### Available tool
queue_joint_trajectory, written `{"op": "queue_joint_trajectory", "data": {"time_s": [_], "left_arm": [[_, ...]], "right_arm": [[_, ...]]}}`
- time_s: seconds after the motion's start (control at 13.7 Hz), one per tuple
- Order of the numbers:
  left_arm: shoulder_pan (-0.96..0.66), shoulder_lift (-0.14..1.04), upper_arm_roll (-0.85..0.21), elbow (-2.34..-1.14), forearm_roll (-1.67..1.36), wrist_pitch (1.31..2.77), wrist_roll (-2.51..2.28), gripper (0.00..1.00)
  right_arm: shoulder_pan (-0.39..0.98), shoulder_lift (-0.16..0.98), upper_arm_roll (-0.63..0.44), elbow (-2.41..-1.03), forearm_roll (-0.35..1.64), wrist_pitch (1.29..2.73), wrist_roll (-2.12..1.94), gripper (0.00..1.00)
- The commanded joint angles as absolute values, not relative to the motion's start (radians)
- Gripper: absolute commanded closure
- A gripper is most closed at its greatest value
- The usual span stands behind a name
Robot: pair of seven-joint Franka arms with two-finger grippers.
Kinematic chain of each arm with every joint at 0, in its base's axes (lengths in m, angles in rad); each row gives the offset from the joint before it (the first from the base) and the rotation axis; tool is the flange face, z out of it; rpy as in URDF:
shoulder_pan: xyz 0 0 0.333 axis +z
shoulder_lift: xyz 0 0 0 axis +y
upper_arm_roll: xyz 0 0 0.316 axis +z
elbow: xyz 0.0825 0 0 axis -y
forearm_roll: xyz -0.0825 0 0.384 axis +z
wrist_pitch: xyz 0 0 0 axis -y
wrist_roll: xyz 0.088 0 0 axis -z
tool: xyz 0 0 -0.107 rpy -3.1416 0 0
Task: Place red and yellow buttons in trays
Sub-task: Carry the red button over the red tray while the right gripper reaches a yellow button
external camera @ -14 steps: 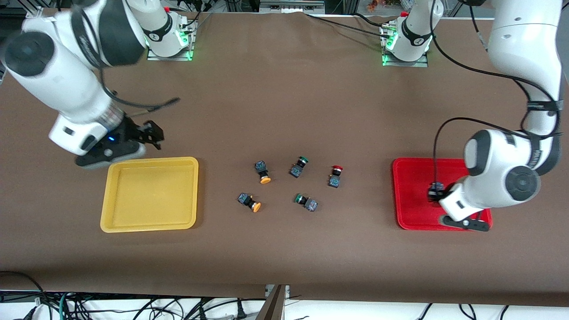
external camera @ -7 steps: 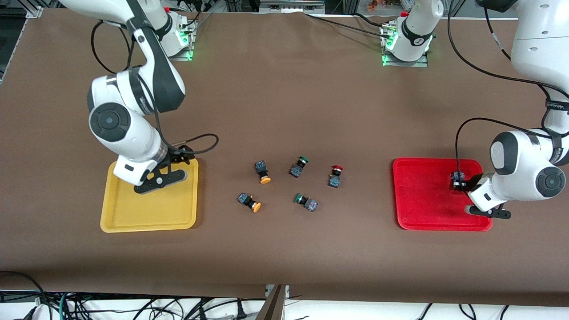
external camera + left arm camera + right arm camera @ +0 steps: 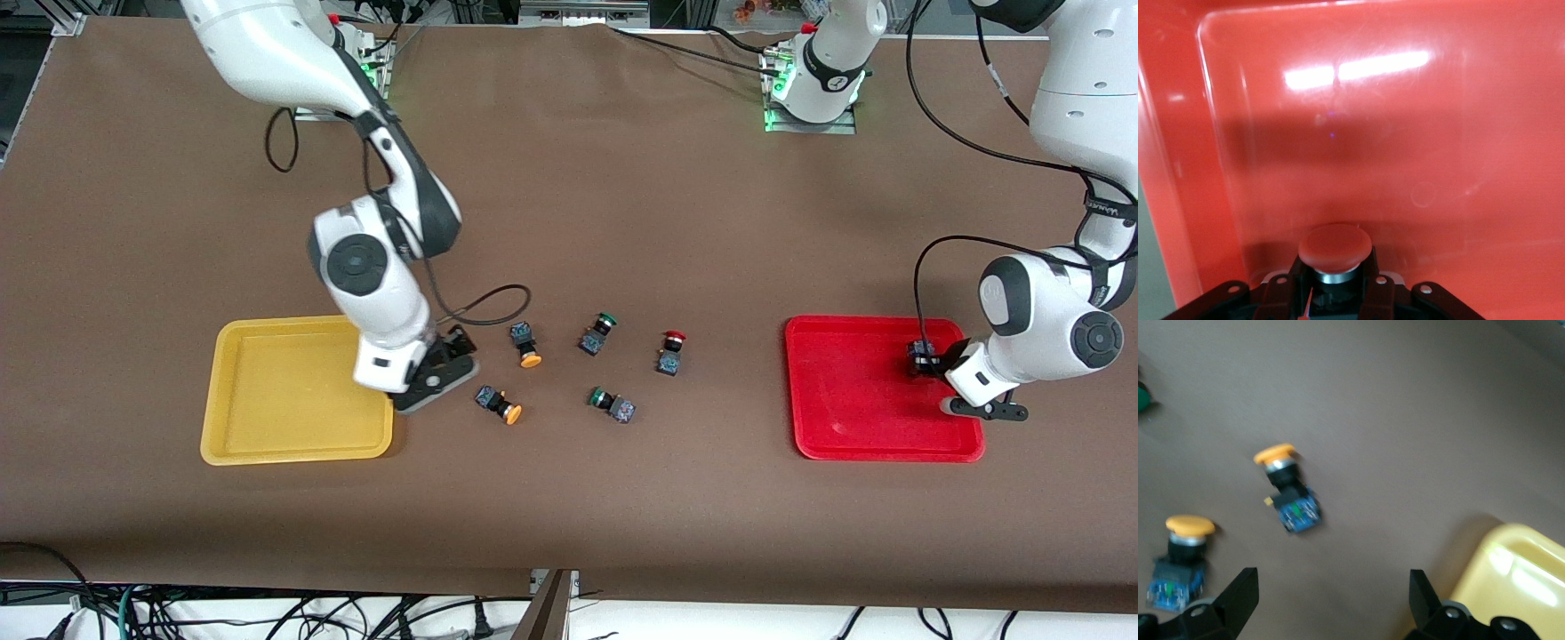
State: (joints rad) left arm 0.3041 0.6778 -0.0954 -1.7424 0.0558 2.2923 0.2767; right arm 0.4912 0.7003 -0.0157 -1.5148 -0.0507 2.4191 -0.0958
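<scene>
My left gripper (image 3: 932, 361) is shut on a red button (image 3: 917, 353) and holds it low over the red tray (image 3: 845, 400), near the tray's corner at the left arm's end. In the left wrist view the red cap (image 3: 1335, 248) sits between my fingers (image 3: 1280, 293) over the tray floor (image 3: 1405, 133). My right gripper (image 3: 452, 348) is open and empty over the table between the yellow tray (image 3: 267, 400) and two yellow buttons (image 3: 524, 344) (image 3: 498, 404). Both yellow buttons (image 3: 1288, 490) (image 3: 1181, 553) show in the right wrist view, as does my right gripper (image 3: 1333, 593). A second red button (image 3: 671, 353) lies on the table.
Two green-capped buttons (image 3: 597, 333) (image 3: 612, 404) lie among the others at the table's middle. The yellow tray's corner (image 3: 1511, 573) shows beside my right gripper. A black cable (image 3: 484, 307) loops off the right wrist.
My right arm has swept from the yellow tray's farther edge, across the tray, to the table beside the yellow buttons. My left gripper has carried the red button toward the red tray's corner.
</scene>
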Motion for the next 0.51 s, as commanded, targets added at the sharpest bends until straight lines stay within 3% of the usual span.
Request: {"op": "queue_joint_trajectory", "data": {"time_s": [0.0,0.07,0.22,0.44], "left_arm": [[0.311,0.650,-0.107,-1.749,0.051,2.292,0.302,0.37],[0.310,0.638,-0.113,-1.747,0.049,2.292,0.301,0.17],[0.310,0.606,-0.159,-1.741,0.041,2.277,0.299,0.01],[0.293,0.603,-0.258,-1.709,0.040,2.269,0.241,0.00]], "right_arm": [[0.491,0.865,0.008,-1.366,-0.041,2.509,-0.112,0.00],[0.491,0.911,0.020,-1.320,-0.041,2.520,-0.109,0.00],[0.495,0.949,0.040,-1.284,-0.041,2.522,-0.107,0.00],[0.500,0.951,0.040,-1.293,-0.041,2.522,-0.106,0.00]]}}
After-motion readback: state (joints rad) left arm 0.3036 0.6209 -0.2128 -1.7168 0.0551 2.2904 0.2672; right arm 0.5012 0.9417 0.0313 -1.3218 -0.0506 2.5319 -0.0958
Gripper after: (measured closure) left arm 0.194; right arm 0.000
